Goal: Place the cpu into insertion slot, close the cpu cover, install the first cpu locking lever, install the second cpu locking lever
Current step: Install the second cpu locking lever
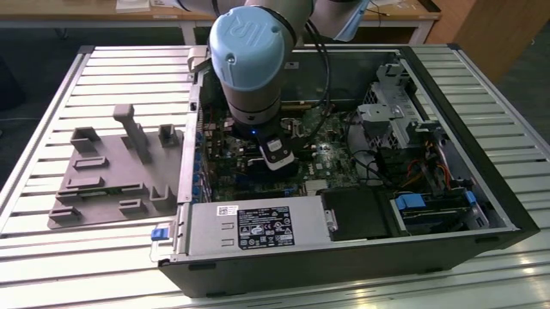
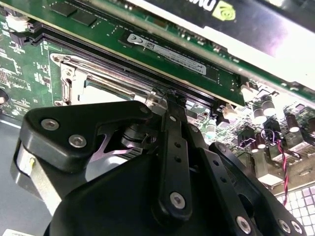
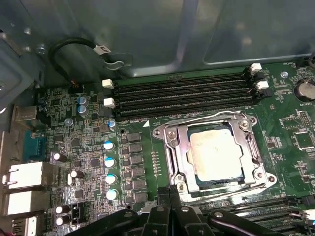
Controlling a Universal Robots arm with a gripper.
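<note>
From the second wrist view I see my black, bolted tool [image 2: 170, 105] filling the foreground, its fingers pressed together at a narrow tip. That tip sits at the edge of the thin silvery metal square cpu cover [image 2: 74, 81] on the green circuit board [image 2: 22, 69]. Beyond runs a long green memory stick [image 2: 167, 54].

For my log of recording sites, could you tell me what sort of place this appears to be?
Probably a robotics lab or test workbench. An open computer case lies on a slatted metal table, with a grey parts tray beside it. Wooden desks stand behind, and the robot arm reaches into the case.
</note>
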